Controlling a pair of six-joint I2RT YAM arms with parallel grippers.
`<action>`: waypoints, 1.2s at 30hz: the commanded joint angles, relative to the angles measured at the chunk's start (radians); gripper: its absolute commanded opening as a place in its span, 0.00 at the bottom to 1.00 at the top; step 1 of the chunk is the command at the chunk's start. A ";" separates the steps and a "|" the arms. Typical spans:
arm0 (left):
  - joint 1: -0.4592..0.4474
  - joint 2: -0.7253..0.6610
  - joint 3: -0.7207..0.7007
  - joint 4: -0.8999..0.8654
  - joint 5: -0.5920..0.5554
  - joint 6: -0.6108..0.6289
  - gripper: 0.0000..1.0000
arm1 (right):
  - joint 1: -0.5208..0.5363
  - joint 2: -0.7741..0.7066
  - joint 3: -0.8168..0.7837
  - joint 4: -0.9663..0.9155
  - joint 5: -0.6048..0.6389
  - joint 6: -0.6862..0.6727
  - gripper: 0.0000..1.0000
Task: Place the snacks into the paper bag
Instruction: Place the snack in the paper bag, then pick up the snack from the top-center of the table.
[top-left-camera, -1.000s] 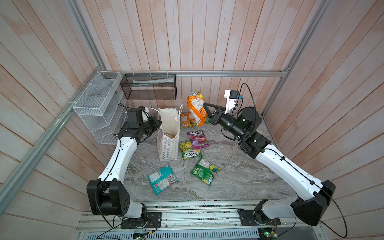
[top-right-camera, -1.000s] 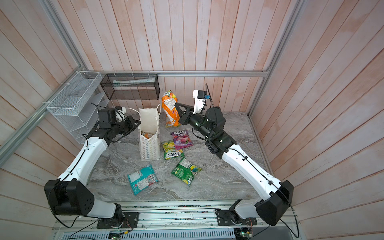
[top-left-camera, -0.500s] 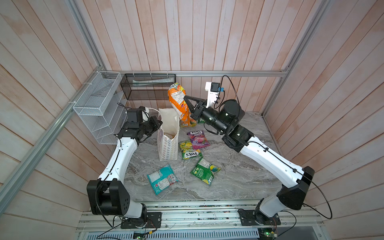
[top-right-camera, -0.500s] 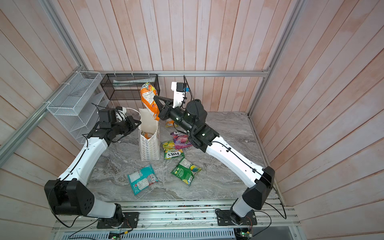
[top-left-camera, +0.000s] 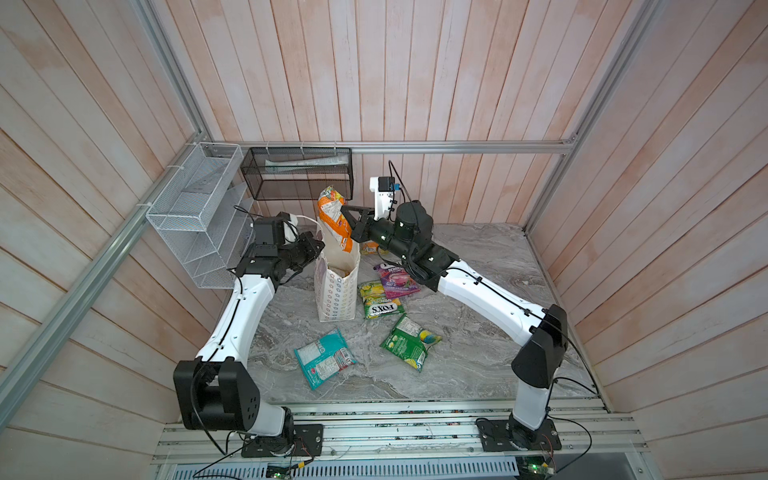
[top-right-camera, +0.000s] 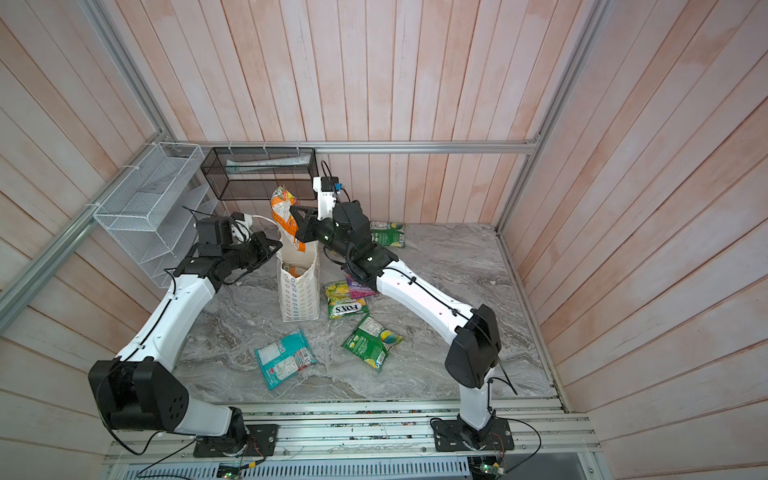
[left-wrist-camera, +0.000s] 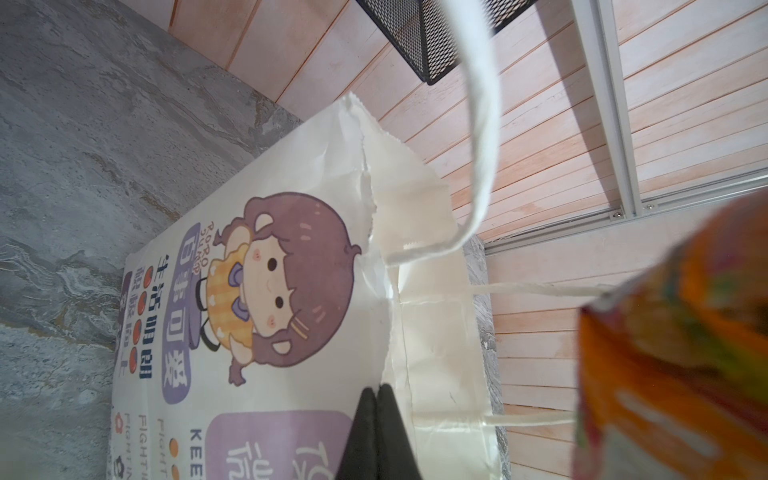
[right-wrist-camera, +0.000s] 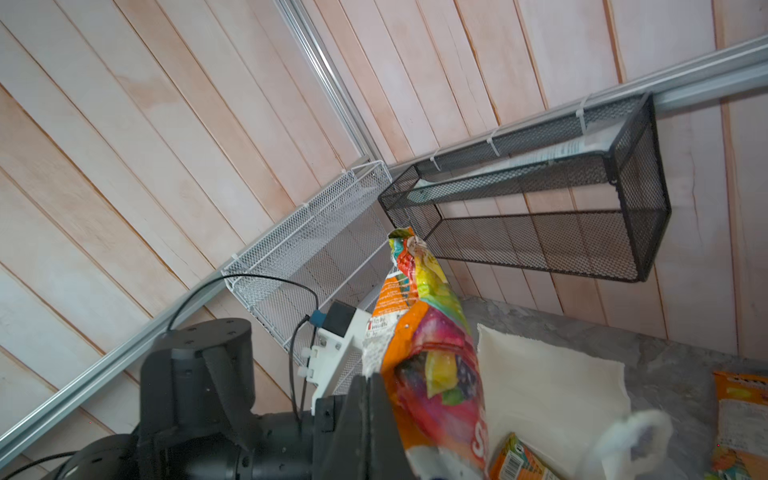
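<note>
right fingers (top-left-camera: 348, 214) clamped on orange pouch (top-left-camera: 332, 220) | pouch long axis near upright, lower end just above open mouth of paper bag (top-left-camera: 336, 291) | bag upright on surface (top-left-camera: 478, 353) | left fingers (left-wrist-camera: 365, 415) pinched shut on bag rim | likely next: straight down, release

grey marbled table (top-left-camera: 478, 357), boarded walls on three sides; the bag (top-left-camera: 336, 291) stands upright on it, toward the back left; just right of the bag a yellow-green pouch (top-left-camera: 381, 300) lettered fox's lies flat, its far edge touching a purple pouch (top-left-camera: 395, 279); a green pouch (top-left-camera: 409, 343) lies nearer the front, apart from both; a teal pouch (top-left-camera: 325, 359) lies in front of the bag, apart from it, one corner toward the front edge; behind the bag an orange pouch (top-left-camera: 368, 248) lies half hidden; in a top view a second green pouch (top-right-camera: 388, 235) lies by the back wall
</note>
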 joint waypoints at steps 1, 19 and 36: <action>0.004 -0.021 -0.011 0.013 0.013 -0.003 0.00 | 0.003 0.010 0.032 0.025 0.000 0.022 0.00; 0.013 -0.019 -0.014 0.019 0.025 -0.011 0.00 | 0.002 -0.005 -0.130 0.082 0.024 0.060 0.04; 0.014 -0.015 -0.014 0.019 0.025 -0.012 0.00 | -0.015 -0.138 -0.135 0.021 0.011 0.008 0.58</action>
